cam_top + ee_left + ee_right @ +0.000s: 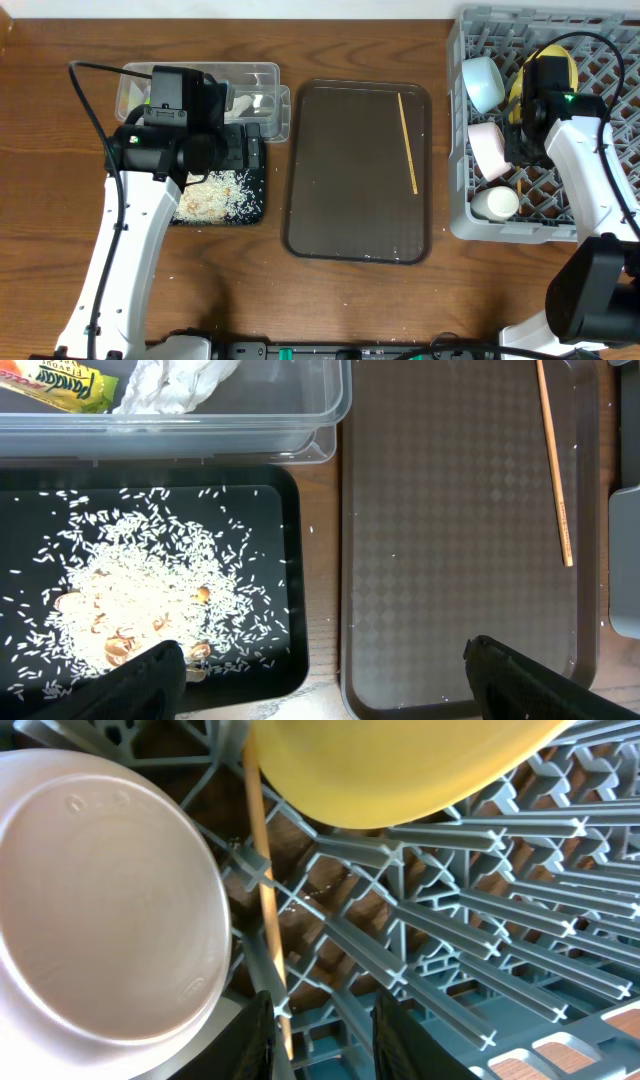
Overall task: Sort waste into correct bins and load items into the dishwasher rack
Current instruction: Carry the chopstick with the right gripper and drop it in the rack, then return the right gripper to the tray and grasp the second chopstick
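Overhead, the wooden desk (350, 300) carries everything.

- Grey rack (520, 233): right edge of the desk, reaching up to the far right corner.
- Brown tray (350, 170): middle of the desk, one chopstick (408, 140) lying lengthwise on its right half.
- Clear container (250, 75): far left part of the desk, with the black tray (255, 190) just in front of it, their edges close.
- Yellow plate (558, 62): on edge in the rack's far part, partly hidden by the right arm.
- Pale pink bowl (488, 148): on its side along the rack's left wall. Light-blue bowl (483, 82) is beyond it, and the white cup (495, 204) sits at the rack's near left corner.
- Rice (130, 590): heaped in the black tray, grains scattered around the heap, a few brown bits mixed in.
- Crumpled paper (175, 385) and yellow-green wrapper (70, 385): side by side inside the clear container.
- Left claw (330, 690): spread wide, holding nothing, hanging over the gap between the black tray and the brown tray.
- Right claw (320, 1040): over the rack beside the pale pink bowl, its arm above the plate. Its fingers are parted only narrowly. A second chopstick (265, 890) runs into the gap close against one finger, and the gap is wider than the stick.
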Motion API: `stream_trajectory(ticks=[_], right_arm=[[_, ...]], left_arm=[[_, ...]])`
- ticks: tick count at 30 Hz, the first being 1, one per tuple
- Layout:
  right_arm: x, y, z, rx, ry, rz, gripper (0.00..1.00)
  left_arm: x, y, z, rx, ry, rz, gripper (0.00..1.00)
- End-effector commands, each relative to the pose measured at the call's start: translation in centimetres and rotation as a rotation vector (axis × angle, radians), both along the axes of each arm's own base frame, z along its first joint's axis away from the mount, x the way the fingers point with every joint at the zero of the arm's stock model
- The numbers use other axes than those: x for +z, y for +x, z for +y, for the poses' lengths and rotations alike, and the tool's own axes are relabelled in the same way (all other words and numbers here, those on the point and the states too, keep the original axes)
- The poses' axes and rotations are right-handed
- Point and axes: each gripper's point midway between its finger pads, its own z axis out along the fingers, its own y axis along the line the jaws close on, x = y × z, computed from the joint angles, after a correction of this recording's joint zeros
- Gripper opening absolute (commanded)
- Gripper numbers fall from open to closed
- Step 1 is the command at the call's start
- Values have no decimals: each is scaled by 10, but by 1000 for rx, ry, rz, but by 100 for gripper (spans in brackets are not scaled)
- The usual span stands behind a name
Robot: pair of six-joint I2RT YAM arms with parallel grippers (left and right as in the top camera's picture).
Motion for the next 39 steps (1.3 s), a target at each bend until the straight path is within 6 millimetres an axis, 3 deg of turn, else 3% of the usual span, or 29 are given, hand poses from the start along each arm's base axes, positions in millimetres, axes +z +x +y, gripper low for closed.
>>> stream_trajectory(ticks=[1,3,8,11,15,19,24,39], right_arm=[[22,10,13,26,58,-71,31],[38,17,29,58,120,-125,32],[80,35,93,210,336,-267,35],[89,41,129,292,386,-306,35],[84,43,174,398,392,-298,42],[65,43,199,414,358,-257,44],[31,41,216,401,348,-170,43],[-80,32,216,353,306,115,36]], left_arm=[[2,3,1,1,6,-7,91],[2,3,1,1,6,-7,91],[2,3,1,1,6,-7,91],[2,3,1,1,6,-7,91],[2,3,1,1,6,-7,91],[2,3,1,1,6,-7,91],[2,3,1,1,6,-7,91],[2,3,1,1,6,-7,91]])
